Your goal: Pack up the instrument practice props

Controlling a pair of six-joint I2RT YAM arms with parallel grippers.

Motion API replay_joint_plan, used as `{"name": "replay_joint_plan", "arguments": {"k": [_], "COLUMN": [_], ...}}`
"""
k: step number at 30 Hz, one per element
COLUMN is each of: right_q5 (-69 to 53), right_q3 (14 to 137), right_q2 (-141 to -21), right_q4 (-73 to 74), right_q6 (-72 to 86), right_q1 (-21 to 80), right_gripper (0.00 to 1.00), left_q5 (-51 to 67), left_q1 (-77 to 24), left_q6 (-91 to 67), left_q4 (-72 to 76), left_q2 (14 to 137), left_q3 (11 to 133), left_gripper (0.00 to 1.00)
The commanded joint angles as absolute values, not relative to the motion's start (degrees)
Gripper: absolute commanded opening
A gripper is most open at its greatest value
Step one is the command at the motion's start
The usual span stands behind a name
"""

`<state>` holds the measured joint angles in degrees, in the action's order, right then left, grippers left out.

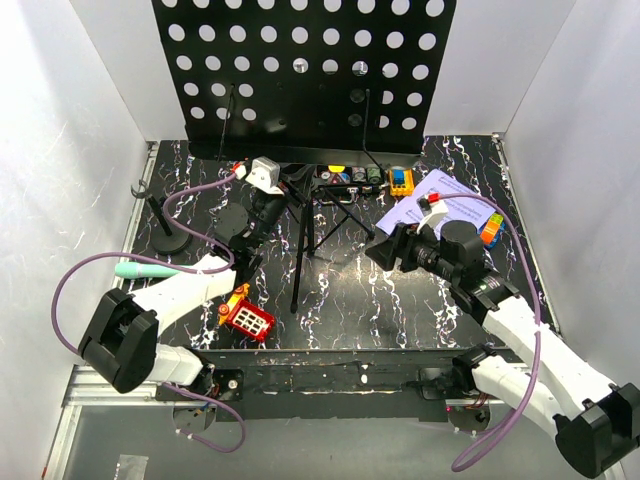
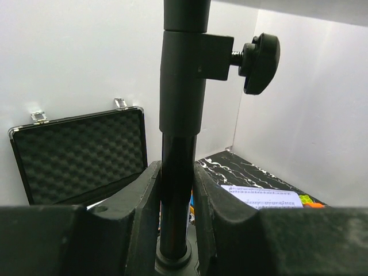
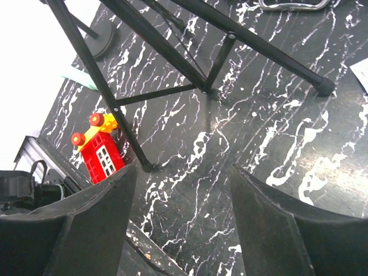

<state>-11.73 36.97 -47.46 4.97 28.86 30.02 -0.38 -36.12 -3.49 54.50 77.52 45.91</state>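
Clamping the pole of the tall black tripod music stand (image 2: 181, 115), which stands mid-table, the left gripper (image 2: 175, 198) is closed tight on it; the right gripper (image 3: 183, 195) hangs wide open and empty above the black marbled table (image 3: 259, 144).

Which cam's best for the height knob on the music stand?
Left wrist: the knob sits large and sharp beside the pole between the left gripper's fingers. Top external loses it below the desk; right wrist shows only the legs.
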Motion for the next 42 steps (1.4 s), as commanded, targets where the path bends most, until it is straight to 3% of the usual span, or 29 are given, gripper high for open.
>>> {"name": "replay_joint_plan", "arguments": {"k": [1, 4, 12, 20, 29, 36, 42], "right_q5": [-12.3, -13.0, -13.7, -15.4, -17.9, -18.2, -17.7], "right_q3": [41.7, 44.6, 53.2, 59.3, 62.9, 64.5, 63.7], "right_q2": [-49.2, -51.8, -62.6, -74.3, -79.4, -81.2, -81.8], "right_q4": [-1.9, -4.1, -13.5, -19.5, -21.4, -20.0, -20.8], "right_q6": [31.5, 34.7, 39.9, 42.6, 42.5, 41.5, 41.2], "right_q1": [31.6, 32.1, 33.3, 34.5, 35.8, 36.1, 36.7], "right_gripper": [0.76, 0.79, 0.86, 0.86, 0.82, 0.66, 0.6], "left_q5": [0.0, 3.0, 6.9, 6.8, 7.7, 7.9, 8.2], "left_q1": [-36.0, -36.0, -36.0, -36.0, -36.0, -36.0, -36.0], "left_q6": [-3.2, -2.8, -4.8, -4.1, -4.0, -4.4, -4.5], "left_q4": [53.5, 52.1, 48.3, 46.0, 44.6, 44.9, 44.9], "left_q2": [76.4, 75.8, 73.0, 71.5, 71.8, 72.0, 72.0], "left_q3": [46.2, 46.1, 44.8, 43.8, 44.7, 44.6, 44.8], "left_gripper": [0.14, 0.0, 0.0, 0.0, 0.0, 0.0, 0.0]}}
